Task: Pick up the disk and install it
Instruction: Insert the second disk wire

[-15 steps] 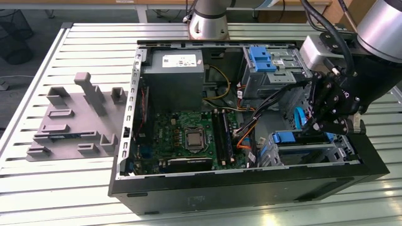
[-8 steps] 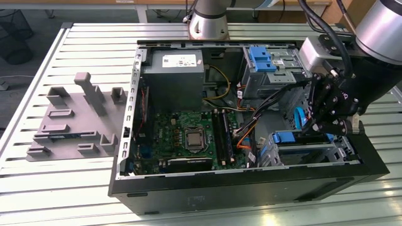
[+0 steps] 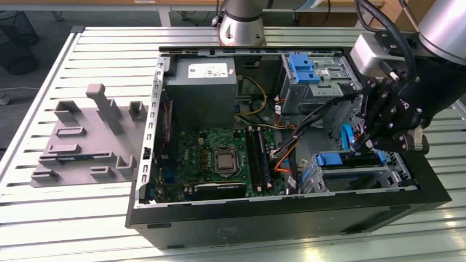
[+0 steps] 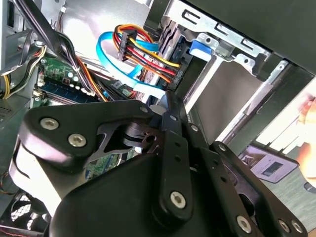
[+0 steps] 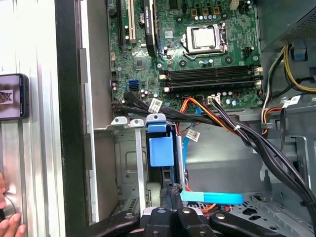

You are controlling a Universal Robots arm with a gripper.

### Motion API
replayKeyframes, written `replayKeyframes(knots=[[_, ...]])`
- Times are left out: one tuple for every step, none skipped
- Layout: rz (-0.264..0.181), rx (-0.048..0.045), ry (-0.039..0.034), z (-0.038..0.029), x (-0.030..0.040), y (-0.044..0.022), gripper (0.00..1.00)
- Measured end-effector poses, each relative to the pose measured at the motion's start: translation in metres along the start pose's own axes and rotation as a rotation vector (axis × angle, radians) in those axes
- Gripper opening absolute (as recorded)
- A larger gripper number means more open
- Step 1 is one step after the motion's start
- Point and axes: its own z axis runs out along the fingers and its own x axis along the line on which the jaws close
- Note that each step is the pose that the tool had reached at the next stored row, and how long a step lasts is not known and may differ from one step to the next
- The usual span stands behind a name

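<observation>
The disk (image 3: 339, 159) stands on edge in the lower drive cage at the case's front corner, on the exterior view's right. Its blue side rail (image 5: 160, 148) faces up between the cage walls in the first wrist view. My gripper (image 3: 362, 143) hangs over that cage, tilted inward. In the first wrist view the gripper (image 5: 171, 191) is shut, its black tips together at the near end of the blue rail. I cannot tell whether they touch it. In the second wrist view the gripper (image 4: 167, 106) points at a bundle of coloured power wires (image 4: 143, 52).
The open computer case (image 3: 291, 210) lies on a slatted metal table (image 3: 87, 49). Inside are a grey power supply (image 3: 204, 82), the motherboard (image 3: 218, 158), an upper cage with a blue latch (image 3: 304, 68), black cables (image 5: 247, 140) and a blue flat cable (image 5: 212, 197). A person's hand (image 5: 7, 219) rests outside the case.
</observation>
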Motion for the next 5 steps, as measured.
replayKeyframes(knots=[[0.0,0.0,-0.0001,-0.0002,0.0,0.0,0.11],[0.0,0.0,0.0,-0.0004,0.0,0.0,0.11],[0.0,0.0,0.0,-0.0006,0.0,0.0,0.11],[0.0,0.0,0.0,-0.0006,0.0,0.0,0.11],[0.0,0.0,0.0,-0.0007,0.0,0.0,0.11]])
